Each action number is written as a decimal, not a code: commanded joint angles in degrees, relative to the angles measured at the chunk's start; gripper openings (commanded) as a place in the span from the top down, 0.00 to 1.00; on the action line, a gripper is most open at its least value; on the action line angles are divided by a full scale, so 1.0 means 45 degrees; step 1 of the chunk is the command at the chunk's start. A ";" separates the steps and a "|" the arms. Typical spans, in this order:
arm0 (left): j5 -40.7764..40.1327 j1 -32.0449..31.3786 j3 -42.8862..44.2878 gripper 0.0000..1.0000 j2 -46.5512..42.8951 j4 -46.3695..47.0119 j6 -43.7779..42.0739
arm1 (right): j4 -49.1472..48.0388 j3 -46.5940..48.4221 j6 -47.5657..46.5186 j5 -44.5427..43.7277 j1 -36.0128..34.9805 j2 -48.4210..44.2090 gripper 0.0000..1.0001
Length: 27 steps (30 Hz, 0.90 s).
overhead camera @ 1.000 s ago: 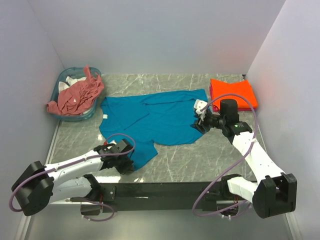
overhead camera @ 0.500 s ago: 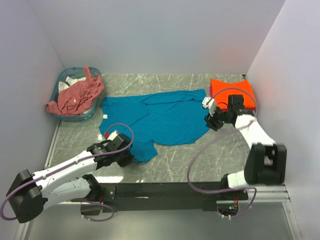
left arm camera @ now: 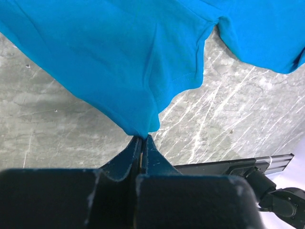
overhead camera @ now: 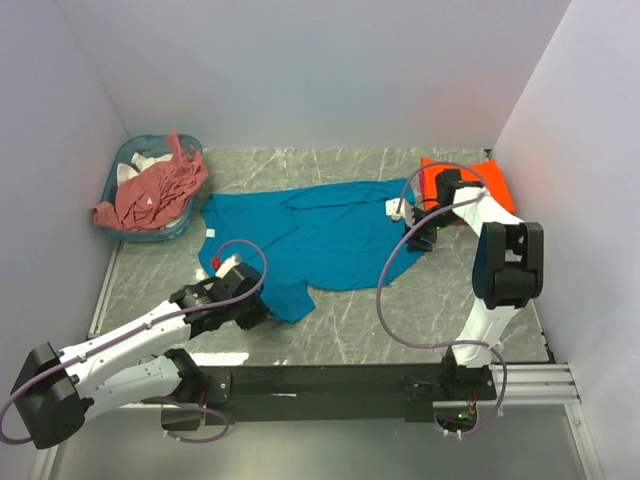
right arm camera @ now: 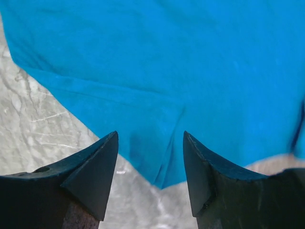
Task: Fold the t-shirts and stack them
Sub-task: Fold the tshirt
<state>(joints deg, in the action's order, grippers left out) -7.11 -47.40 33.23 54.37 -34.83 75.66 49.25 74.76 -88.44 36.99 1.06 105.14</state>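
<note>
A teal-blue t-shirt (overhead camera: 310,240) lies spread on the marble table. My left gripper (overhead camera: 262,312) is shut on the shirt's near-left corner; in the left wrist view the cloth (left arm camera: 119,62) runs out from between the closed fingertips (left arm camera: 141,138). My right gripper (overhead camera: 412,232) is open at the shirt's right edge; in the right wrist view a corner of the shirt (right arm camera: 162,176) lies between the spread fingers. A folded bright orange t-shirt (overhead camera: 480,180) sits at the back right. A salmon-pink t-shirt (overhead camera: 155,190) hangs out of the basket.
A teal plastic basket (overhead camera: 128,160) stands at the back left, with white cloth (overhead camera: 135,165) inside. Grey walls enclose the table on three sides. A black rail (overhead camera: 330,380) runs along the near edge.
My right arm has come down, its gripper now at the shirt's right edge near the orange shirt. My left gripper has risen slightly, still holding the corner.
</note>
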 commanded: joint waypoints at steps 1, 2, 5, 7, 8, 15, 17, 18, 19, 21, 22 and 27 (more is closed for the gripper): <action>0.0213 0.0025 0.0310 1.00 -0.0168 0.0356 -0.0153 | 0.1144 0.0864 -0.2376 -0.0445 -0.0781 0.0481 0.36; 0.0233 0.0005 0.0252 1.00 -0.0168 0.0376 -0.0133 | 0.1144 0.0963 -0.2551 -0.0621 -0.0898 0.0618 0.36; 0.0273 0.0005 0.0251 1.00 -0.0110 0.0455 -0.0114 | 0.0833 0.1237 -0.2631 -0.1149 -0.1289 0.1009 0.36; 0.0253 0.0005 0.0290 1.00 -0.0051 0.0435 -0.0153 | 0.0851 0.1608 -0.2592 -0.1539 -0.1485 0.1438 0.38; 0.0253 0.0025 0.0329 1.00 -0.0012 0.0435 -0.0153 | 0.0890 0.1764 -0.2515 -0.1676 -0.1544 0.1594 0.38; 0.0331 0.0005 0.0349 1.00 0.0027 0.0533 -0.0133 | 0.1105 0.2351 -0.2650 -0.2634 -0.1622 0.2298 0.42; 0.0351 0.0025 0.0388 1.00 0.0124 0.0572 -0.0153 | 0.1105 0.2429 -0.2748 -0.2966 -0.1680 0.2435 0.42; 0.0351 0.0025 0.0408 1.00 0.0164 0.0572 -0.0191 | 0.1125 0.2449 -0.2767 -0.3044 -0.1700 0.2494 0.43; 0.0331 0.0025 0.0466 1.00 0.0222 0.0552 -0.0211 | 0.1144 0.2468 -0.2806 -0.3161 -0.1720 0.2533 0.44; 0.0292 0.0005 0.0525 1.00 0.0281 0.0494 -0.0250 | 0.1144 0.2527 -0.2807 -0.3240 -0.1837 0.2631 0.46; 0.0292 0.0025 0.0583 1.00 0.0281 0.0474 -0.0250 | 0.1144 0.2546 -0.2787 -0.3260 -0.1876 0.2631 0.47; 0.0194 0.0005 0.0564 1.00 0.0086 0.0337 -0.0172 | 0.1086 0.2450 -0.2690 -0.3162 -0.1935 0.2651 0.53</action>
<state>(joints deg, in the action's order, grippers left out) -5.89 -47.40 33.74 55.70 -33.69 75.64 53.47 84.44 -100.01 23.03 -7.01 116.57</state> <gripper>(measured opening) 0.013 0.475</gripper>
